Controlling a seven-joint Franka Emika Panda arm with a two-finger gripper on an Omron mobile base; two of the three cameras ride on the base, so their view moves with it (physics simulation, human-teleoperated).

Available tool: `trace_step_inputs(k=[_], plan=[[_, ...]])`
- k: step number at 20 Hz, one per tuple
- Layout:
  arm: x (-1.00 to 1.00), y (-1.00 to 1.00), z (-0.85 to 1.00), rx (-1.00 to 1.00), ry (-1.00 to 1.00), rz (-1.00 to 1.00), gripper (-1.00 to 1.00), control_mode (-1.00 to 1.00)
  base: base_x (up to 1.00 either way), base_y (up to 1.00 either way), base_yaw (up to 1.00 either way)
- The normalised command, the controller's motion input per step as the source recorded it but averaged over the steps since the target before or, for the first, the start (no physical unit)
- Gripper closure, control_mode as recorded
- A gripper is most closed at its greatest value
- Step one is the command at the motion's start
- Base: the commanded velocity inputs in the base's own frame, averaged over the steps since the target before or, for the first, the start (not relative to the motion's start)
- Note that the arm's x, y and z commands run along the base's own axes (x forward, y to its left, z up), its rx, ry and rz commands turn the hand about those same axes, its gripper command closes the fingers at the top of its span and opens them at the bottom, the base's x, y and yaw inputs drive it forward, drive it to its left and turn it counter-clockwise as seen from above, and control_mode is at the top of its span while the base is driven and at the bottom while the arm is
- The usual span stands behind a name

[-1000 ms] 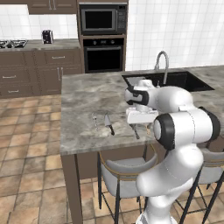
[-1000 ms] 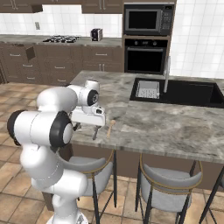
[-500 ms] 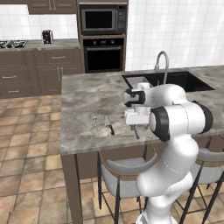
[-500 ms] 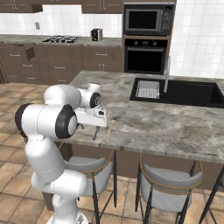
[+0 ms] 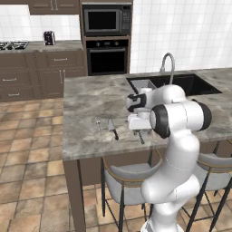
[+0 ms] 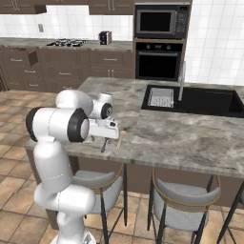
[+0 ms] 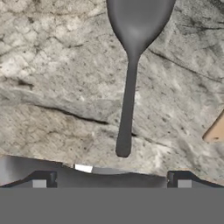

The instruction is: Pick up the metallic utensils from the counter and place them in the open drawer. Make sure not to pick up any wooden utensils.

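The jaws are wide open and empty, right above the grey spoon (image 7: 128,87) on the surface (image 5: 90,97). Next job, I think: go down and grab its handle.

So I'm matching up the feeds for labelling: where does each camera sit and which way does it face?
Left base view: behind the arm's left, looking forward and down at the counter; the arm rises lower right.
Right base view: behind its right, same counter; the arm rises lower left.
Hand view: on the hand, looking down at the dark grey spoon; open gripper at the bottom.
Both base views share the sink and the oven.
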Motion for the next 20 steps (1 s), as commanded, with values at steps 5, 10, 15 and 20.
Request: trace_step_inputs(k=[5,10,15,20], plan=[[0.34,0.0,-0.26,0.0,0.0,0.0,-1.0,-1.0,0.0,0.0,0.0],[0.3,0.0,-0.29,0.0,0.0,0.0,-1.0,-1.0,0.0,0.0,0.0],[0.19,0.0,-0.28,0.0,0.0,0.0,-1.0,-1.0,0.0,0.0,0.0],[0.15,0.0,-0.23,0.0,0.0,0.0,-1.0,-1.0,0.0,0.0,0.0]])
